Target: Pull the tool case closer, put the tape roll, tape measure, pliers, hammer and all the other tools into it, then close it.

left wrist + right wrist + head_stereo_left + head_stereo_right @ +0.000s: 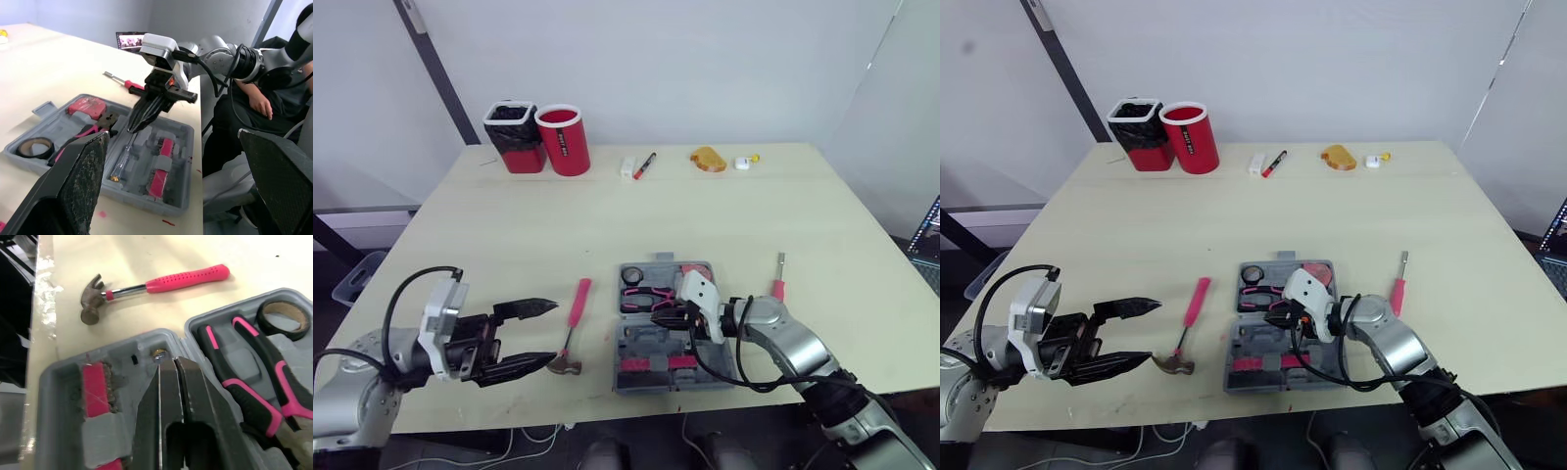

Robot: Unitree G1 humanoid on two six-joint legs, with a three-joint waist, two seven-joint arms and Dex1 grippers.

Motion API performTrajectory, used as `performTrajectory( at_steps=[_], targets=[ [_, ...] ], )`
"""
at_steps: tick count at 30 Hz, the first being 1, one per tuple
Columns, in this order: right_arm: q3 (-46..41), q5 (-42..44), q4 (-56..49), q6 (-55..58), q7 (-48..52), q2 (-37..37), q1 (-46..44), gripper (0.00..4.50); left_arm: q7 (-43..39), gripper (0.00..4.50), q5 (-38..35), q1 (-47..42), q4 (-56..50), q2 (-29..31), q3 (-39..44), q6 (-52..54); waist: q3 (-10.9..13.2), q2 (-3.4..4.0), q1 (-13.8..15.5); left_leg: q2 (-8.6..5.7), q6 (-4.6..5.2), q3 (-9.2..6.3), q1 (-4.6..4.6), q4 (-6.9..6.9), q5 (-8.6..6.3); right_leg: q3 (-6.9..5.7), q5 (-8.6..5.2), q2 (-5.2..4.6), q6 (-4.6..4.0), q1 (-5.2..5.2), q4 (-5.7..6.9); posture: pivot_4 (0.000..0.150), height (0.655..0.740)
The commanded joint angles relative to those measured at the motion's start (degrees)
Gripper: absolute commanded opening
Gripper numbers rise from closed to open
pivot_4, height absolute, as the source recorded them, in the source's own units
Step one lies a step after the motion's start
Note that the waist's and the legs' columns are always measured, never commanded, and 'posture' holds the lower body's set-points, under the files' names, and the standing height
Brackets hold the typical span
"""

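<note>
Where the hammer (576, 315) lies: flat on the counter (509, 235) just left of the tool case (662, 260), steel head toward the near edge, pink handle pointing away.
Left end effector (538, 336): fingers spread wide, level with the hammer's head end, just beside it and not touching.
Right end effector (136, 125): fingers pressed together, tips down over a moulded slot of the case above a thin shaft (122, 161); whether it pinches that shaft cannot be told.
Handling: the hammer is likely stiff and head-heavy. Held far up the handle it would probably tip, so a hold low on the grip near the head looks steadier.
Surfaces: the dotted rubbery grip offers bite, the polished neck looks slippery, and the claw head is dull and scuffed.
Case: grey hard plastic, lid open, holding the tape roll (283, 318), pliers (254, 382) and tape measure (85, 105).
Also outside: a screwdriver (779, 284) on the counter right of the case.
</note>
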Motion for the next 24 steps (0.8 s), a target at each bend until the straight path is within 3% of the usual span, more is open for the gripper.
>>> performTrajectory(
  at_steps=[1,14,24],
  targets=[
    [-0.32,-1.25,1.55,-3.87,0.27,0.69,-0.18,0.05,-1.52,4.50,-0.04,0.35,0.46,-0.11,0.82,-1.50,0.00,0.00,0.02,0.00,0.00,0.02,0.00,0.00,0.00,0.02,0.00,-0.01,0.00,0.00,-0.01,0.150,0.7400],
    [2.16,-8.60,10.78,-10.15,1.03,0.38,-0.61,0.05,-2.73,4.50,1.16,0.91,3.26,-0.61,0.57,-5.48,-0.01,-0.01,0.05,0.00,0.00,0.07,0.01,0.00,0.00,0.05,0.00,-0.01,0.00,0.00,-0.01,0.150,0.7400],
    [7.19,-14.88,20.05,-6.61,1.45,0.59,0.85,0.05,-3.01,4.50,1.75,0.92,4.70,-1.32,-0.27,-7.30,-0.34,-0.04,-0.12,0.00,0.00,0.10,0.22,-0.01,0.00,0.08,0.00,0.00,-0.01,0.11,0.02,0.150,0.7400]
  ],
)
